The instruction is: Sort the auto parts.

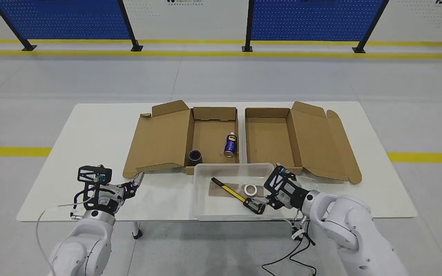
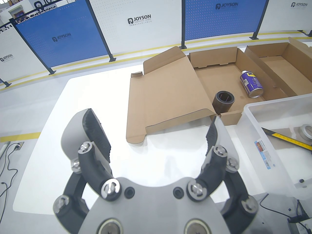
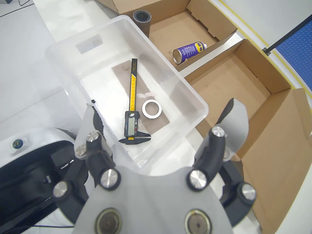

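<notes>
Both claws are seen spread wide: the left claw (image 2: 153, 122) over bare worktop (image 2: 85, 93) near a box (image 2: 168, 93), the right claw (image 3: 162, 108) at the near edge of the bin (image 3: 156, 49). In the bin, a caliper (image 3: 131, 103) and ring (image 3: 151, 108) are found just beside each other; a can (image 3: 189, 51) and upright sleeve (image 3: 142, 21) are held in that 1 box.

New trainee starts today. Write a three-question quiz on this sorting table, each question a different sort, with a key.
1. True or false: the blue spray can lies on its side in the same brown cardboard box as the black cylindrical sleeve.
2. Which pair lies in the clear plastic bin? A) yellow-and-black digital caliper and silver metal ring; B) spray can and ring; C) caliper and sleeve.
3. Fill in: the left end effector and right end effector are both ____.
Key: 1 true; 2 A; 3 open.
</notes>
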Controlling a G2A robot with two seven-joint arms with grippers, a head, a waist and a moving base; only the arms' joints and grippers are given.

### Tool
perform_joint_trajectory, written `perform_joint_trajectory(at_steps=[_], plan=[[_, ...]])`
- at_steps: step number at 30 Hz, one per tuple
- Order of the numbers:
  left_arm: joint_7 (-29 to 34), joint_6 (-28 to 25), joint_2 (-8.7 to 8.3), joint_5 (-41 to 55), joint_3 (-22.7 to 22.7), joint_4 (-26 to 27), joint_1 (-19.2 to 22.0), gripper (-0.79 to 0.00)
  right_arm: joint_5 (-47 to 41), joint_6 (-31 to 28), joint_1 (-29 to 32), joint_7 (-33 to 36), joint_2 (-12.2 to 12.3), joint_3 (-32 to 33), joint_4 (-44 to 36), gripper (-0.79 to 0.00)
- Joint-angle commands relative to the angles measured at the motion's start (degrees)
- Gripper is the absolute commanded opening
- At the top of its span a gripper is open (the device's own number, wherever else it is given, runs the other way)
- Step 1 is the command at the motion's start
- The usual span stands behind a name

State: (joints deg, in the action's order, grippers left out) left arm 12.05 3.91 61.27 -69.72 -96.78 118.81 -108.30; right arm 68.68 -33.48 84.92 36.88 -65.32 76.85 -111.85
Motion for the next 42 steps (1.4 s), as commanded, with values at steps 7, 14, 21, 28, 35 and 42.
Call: perform_joint_trajectory(at_steps=[7, 14, 21, 28, 35, 42], plan=[[0.0, 0.0, 0.0, 0.0, 0.0, 0.0, 0.0, 0.0, -0.1, -0.1, 0.0, -0.2, 0.0, 0.0, 0.0, 0.0], [0.0, 0.0, 0.0, 0.0, 0.0, 0.0, 0.0, 0.0, -0.2, 0.4, -0.1, -0.9, 0.0, 0.2, -0.4, 0.0], [0.0, 0.0, 0.0, 0.0, 0.0, 0.0, 0.0, 0.0, 3.7, 5.4, -5.8, 5.8, -0.5, -4.6, -1.3, 0.0], [0.0, 0.0, 0.0, 0.0, 0.0, 0.0, 0.0, 0.0, 5.9, 13.0, -19.8, 29.7, -2.4, -15.1, 2.2, 0.0], [0.0, 0.0, 0.0, 0.0, 0.0, 0.0, 0.0, 0.0, 2.3, 20.0, -30.3, 34.4, -5.2, -23.1, 16.5, 0.0], [0.0, 0.0, 0.0, 0.0, 0.0, 0.0, 0.0, 0.0, 0.2, 22.9, -34.7, 34.8, -7.2, -27.8, 23.9, 0.0]])
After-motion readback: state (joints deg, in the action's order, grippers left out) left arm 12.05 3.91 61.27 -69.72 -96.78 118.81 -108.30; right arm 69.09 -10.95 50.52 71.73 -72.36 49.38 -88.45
